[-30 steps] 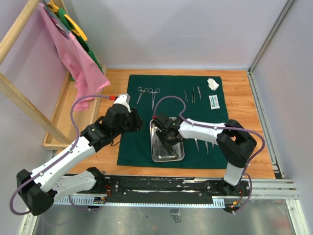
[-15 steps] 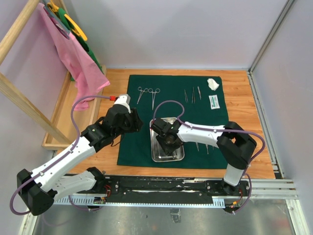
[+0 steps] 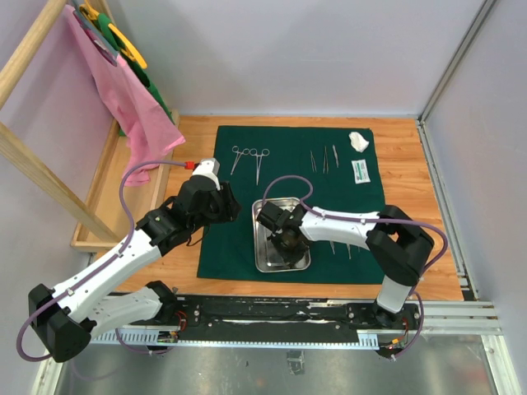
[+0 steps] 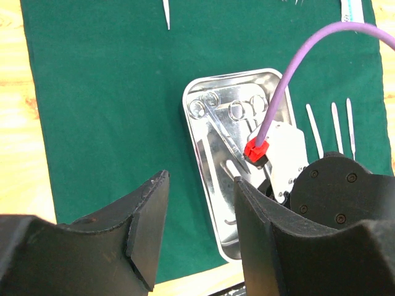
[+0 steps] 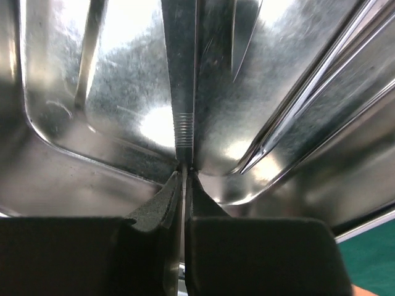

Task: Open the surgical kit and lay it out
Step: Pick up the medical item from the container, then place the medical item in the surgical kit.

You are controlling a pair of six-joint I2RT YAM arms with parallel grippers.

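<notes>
Top view. The cloth wrap (image 3: 235, 239) lies open and flat on the wooden surface (image 3: 412, 185). Along its far edge you have ring-handled forceps (image 3: 249, 158) at the left, tweezers (image 3: 324, 159) in the middle, and the gauze wad (image 3: 359, 141) and packet (image 3: 359, 170) at the far right. The tray (image 3: 265, 257) sits near-centre on the cloth. Your right gripper (image 3: 288, 244) is down inside the tray. Your left gripper (image 3: 222, 206) hovers over the left part of the cloth, apart from the tray.

Left wrist view. The left gripper's fingers stand wide apart with nothing between them. Ahead, the tray holds scissor-handled instruments (image 4: 213, 120) lying across its floor.

Right wrist view. The pads are almost closed and pinch a thin steel strip (image 5: 184, 132) edge-on, just near of its ridged band. You cannot tell here whether it has left the tray floor.

Handling, as a judgement: the strip should be light, stiff and slick. Polished steel may pivot or slide between the pads, so take hold on the ridged band. Lift straight up so its neighbours are not dragged. The tray looks light and may shift on the cloth.
</notes>
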